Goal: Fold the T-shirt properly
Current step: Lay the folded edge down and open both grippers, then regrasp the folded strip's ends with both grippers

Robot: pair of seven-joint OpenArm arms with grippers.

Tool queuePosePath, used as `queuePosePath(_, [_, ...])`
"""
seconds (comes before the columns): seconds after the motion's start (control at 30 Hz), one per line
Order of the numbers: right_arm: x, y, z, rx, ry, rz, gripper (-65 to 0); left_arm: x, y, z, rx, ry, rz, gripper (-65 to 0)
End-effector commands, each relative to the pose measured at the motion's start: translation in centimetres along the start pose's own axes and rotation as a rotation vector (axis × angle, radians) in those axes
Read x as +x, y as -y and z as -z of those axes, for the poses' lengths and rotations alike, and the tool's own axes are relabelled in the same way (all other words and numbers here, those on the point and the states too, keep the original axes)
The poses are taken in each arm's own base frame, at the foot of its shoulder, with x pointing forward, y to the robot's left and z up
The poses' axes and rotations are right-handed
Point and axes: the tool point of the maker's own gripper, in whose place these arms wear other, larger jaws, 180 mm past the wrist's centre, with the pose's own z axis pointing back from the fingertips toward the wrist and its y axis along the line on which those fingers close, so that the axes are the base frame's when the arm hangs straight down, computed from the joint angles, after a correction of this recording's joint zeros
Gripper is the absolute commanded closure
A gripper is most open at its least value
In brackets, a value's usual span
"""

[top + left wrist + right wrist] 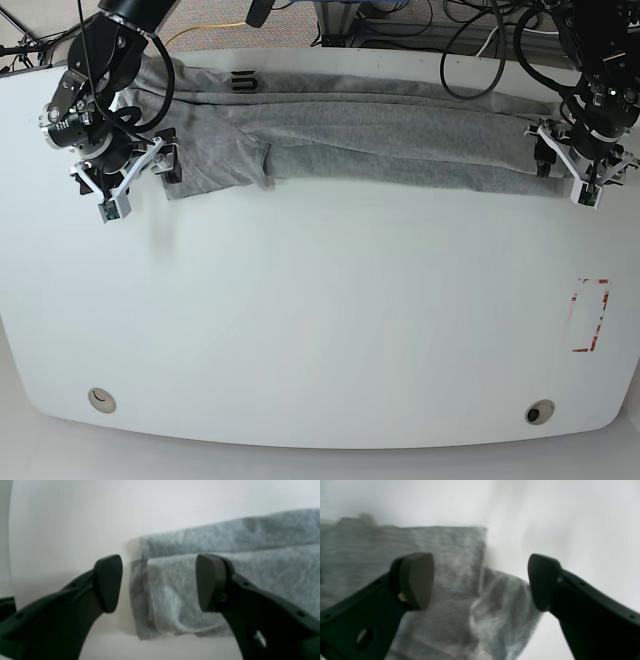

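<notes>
The heather-grey T-shirt lies folded into a long strip across the far part of the white table, its black neck label on top. My left gripper hovers open at the strip's right end. In the left wrist view the left gripper has its fingers spread over the T-shirt's layered edge, holding nothing. My right gripper stands open at the strip's left end. In the right wrist view the right gripper is spread above a rumpled corner of the T-shirt.
A red-outlined rectangle is marked near the table's right edge. Two round holes sit near the front edge. Cables run behind the far edge.
</notes>
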Motion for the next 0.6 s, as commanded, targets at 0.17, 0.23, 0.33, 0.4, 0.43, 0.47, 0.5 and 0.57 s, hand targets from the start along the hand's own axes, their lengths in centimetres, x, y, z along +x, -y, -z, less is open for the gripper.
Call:
queuePosePath(0.17, [1.5,1.0,2.9,0.012,-0.014,-0.013,-55.3,0.1,0.0,-0.4,0.002,0.017,0.003,-42.1])
queuePosePath(0.23, [1.2,0.8,3.5,0.025,-0.035,-0.025,-55.3,0.1,0.0,-0.4,0.002,0.016,0.003,-42.1])
queuePosePath(0.33, [0.9,0.5,4.2,0.047,-0.043,-0.016,-55.3,0.0,0.0,-0.4,0.002,0.015,0.002,-42.1])
queuePosePath(0.4, [1.0,0.3,4.6,0.058,-0.040,-0.004,-55.3,0.0,0.0,-0.4,0.002,0.015,0.002,-42.1])
queuePosePath(0.43, [0.6,0.3,4.9,0.065,-0.050,0.004,-55.3,0.0,0.0,-0.4,0.002,0.015,0.002,-42.1])
queuePosePath(0.47, [0.5,0.2,5.0,0.069,-0.054,0.008,-55.3,0.0,0.0,-0.4,0.002,0.015,0.002,-42.1])
queuePosePath(0.5, [0.3,0.1,5.1,0.072,-0.056,0.011,-55.3,0.0,0.0,-0.4,0.002,0.015,0.002,-42.1])
queuePosePath(0.57, [0.1,0.0,5.1,0.074,-0.060,0.013,-55.3,0.0,0.0,-0.4,0.002,0.015,0.002,-42.1])
